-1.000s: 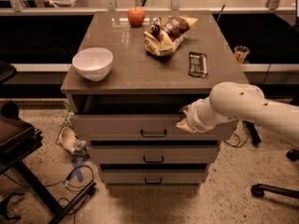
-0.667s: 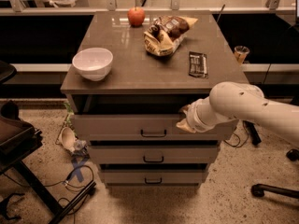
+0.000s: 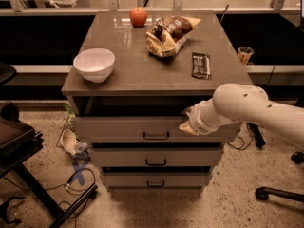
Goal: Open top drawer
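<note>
1. Camera view: a grey-beige cabinet with a flat brown top [image 3: 142, 75] stands on a speckled floor, facing the camera, with three drawers stacked in its front.
2. The top drawer [image 3: 118, 127], the widest and tallest of the three, with a flat grey-beige front, stands part-way open. Its front sits forward of the cabinet, and a dark gap shows between it and the underside of the top.
3. A small dark bar handle [image 3: 156, 136] sits at the centre of that front.
4. The cream-coloured gripper [image 3: 188, 123] is at the upper edge of the top drawer's front, just right of the handle and above its level. It is slightly open.
5. The thick white robot arm [image 3: 251, 109] reaches in from the right edge and crosses the right end of the drawer front.
6. The middle drawer [image 3: 123, 156] and the bottom drawer [image 3: 123, 179] have shorter fronts with similar handles.
7. On the cabinet top a white round bowl [image 3: 94, 64] stands near the front left corner.
8. A red apple [image 3: 138, 16] sits at the back edge.
9. A crumpled tan-and-brown snack bag [image 3: 170, 34] lies just right of the apple.
10. A flat dark wrapped bar [image 3: 201, 64] lies near the right edge.
</note>
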